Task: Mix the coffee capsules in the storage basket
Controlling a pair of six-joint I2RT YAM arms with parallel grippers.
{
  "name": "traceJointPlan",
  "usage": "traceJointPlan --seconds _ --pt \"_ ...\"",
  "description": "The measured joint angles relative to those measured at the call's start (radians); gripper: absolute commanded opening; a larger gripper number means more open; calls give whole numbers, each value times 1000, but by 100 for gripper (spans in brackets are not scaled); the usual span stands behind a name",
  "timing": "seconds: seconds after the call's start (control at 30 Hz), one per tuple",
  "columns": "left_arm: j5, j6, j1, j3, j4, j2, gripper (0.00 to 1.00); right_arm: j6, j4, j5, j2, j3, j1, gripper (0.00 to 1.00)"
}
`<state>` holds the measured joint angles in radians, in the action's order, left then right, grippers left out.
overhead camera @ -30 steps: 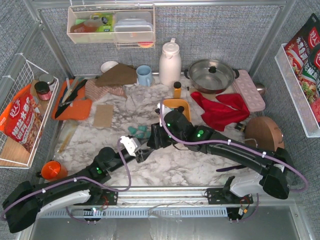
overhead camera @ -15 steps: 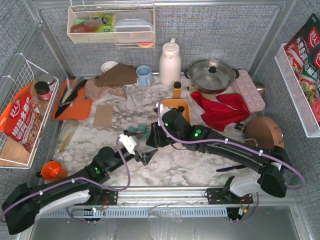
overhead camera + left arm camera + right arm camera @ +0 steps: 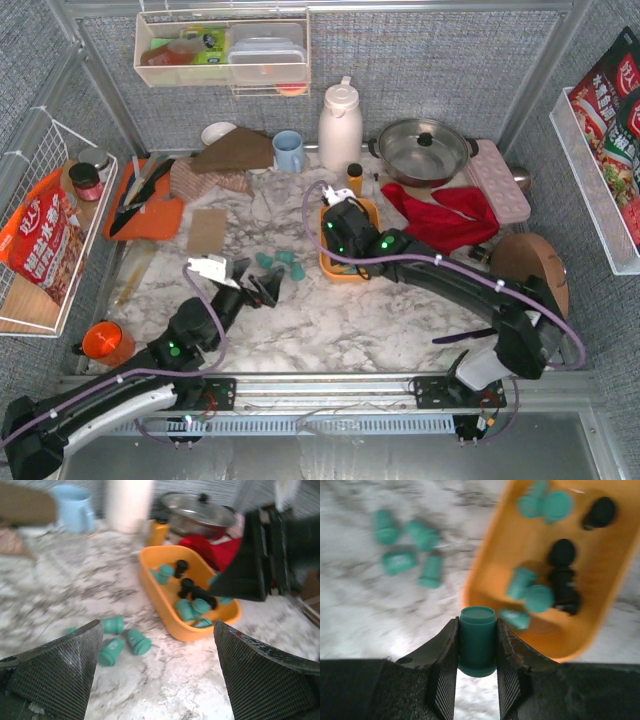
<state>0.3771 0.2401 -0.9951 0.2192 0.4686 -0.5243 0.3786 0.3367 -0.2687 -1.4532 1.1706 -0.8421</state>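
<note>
The orange storage basket (image 3: 343, 272) lies mid-table and holds several teal and black coffee capsules (image 3: 555, 580). My right gripper (image 3: 340, 228) hovers over the basket (image 3: 495, 550), shut on an upright teal capsule (image 3: 477, 645) held between its fingers (image 3: 445, 655). A few more teal capsules (image 3: 280, 263) lie loose on the marble just left of the basket. My left gripper (image 3: 258, 290) hangs near them, its jaws wide open and nothing between them. In the left wrist view, the loose capsules (image 3: 120, 640) sit ahead to the left and the basket (image 3: 150, 577) ahead to the right.
Behind the basket stand a yellow bottle (image 3: 354, 178), a white thermos (image 3: 340, 125), a blue mug (image 3: 288, 150) and a lidded pot (image 3: 425, 148). A red cloth (image 3: 440, 215) and a pink egg tray (image 3: 497, 180) lie to the right. An orange cup (image 3: 103, 340) sits front left.
My right gripper closed on a teal capsule by the loose ones and carried it back and right over the basket. My left gripper opened wide and drew back to the left.
</note>
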Motion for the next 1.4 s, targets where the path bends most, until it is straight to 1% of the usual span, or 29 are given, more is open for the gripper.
traceJointPlan --seconds 0.1,0.2,0.27,0.33,0.37,0.43,0.5,0.57,0.67,0.73,0.8,0.9,0.97,1.13,1.27,1.4 --pt "191 144 1 75 -172 -7 99 -53 26 -75 -71 19 69 0" --pt "327 295 1 145 -359 -53 99 -92 28 -109 -133 37 117 0" --pt "373 372 2 180 -457 -95 99 -110 27 -115 -168 44 142 0" --pt "394 422 3 200 -515 -137 99 -121 24 -113 -197 48 164 0" --pt "400 438 3 204 -534 -158 99 -125 20 -109 -211 49 173 3" --pt "403 462 3 206 -565 -193 99 -127 14 -98 -240 53 191 12" --pt "402 475 5 206 -572 -223 99 -127 12 -88 -264 60 203 29" --pt "397 477 10 206 -572 -251 99 -127 10 -71 -281 66 212 40" --pt "377 480 22 216 -575 -299 99 -126 4 -43 -291 67 228 62" --pt "354 478 31 227 -575 -322 99 -126 5 -29 -288 67 235 73" --pt "323 467 40 239 -574 -341 99 -128 6 -15 -272 66 241 78" --pt "260 429 61 263 -571 -378 100 -143 13 -3 -231 64 240 81" --pt "208 404 88 284 -567 -417 99 -153 19 2 -197 58 240 81" --pt "91 367 165 336 -559 -552 97 -160 37 12 -91 5 241 81" --pt "70 374 197 396 -562 -679 94 -158 57 32 1 -50 240 81" --pt "101 442 211 455 -573 -772 90 -151 79 56 89 -100 240 81"
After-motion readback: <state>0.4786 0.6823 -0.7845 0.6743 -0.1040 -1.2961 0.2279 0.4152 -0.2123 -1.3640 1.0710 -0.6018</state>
